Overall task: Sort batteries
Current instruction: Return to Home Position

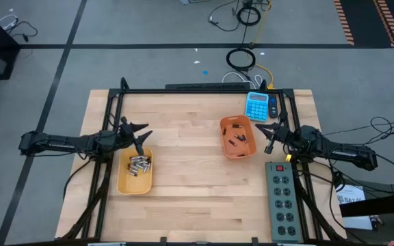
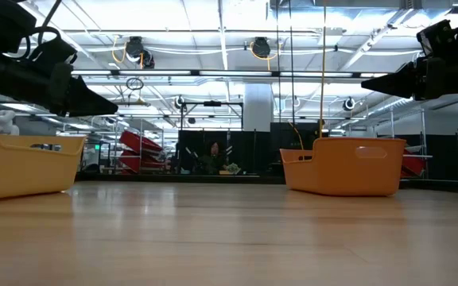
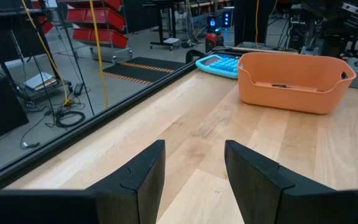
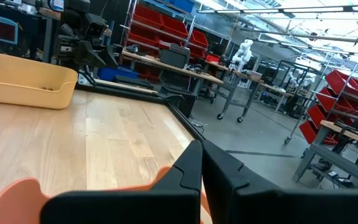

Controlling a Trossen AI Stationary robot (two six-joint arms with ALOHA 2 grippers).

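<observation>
Hanging right of the orange bin, the right gripper is holding its fingers together; far left, the left gripper is holding them apart. Dark batteries are lying inside it, silver batteries in the yellow bin.

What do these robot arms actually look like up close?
Both are slim, jointed and dark, with no markings visible. The left arm, by the yellow bin, ends in the left gripper; the right arm, by the orange bin, in the right gripper. Each gripper has two flat, wedge-shaped black fingers.
</observation>
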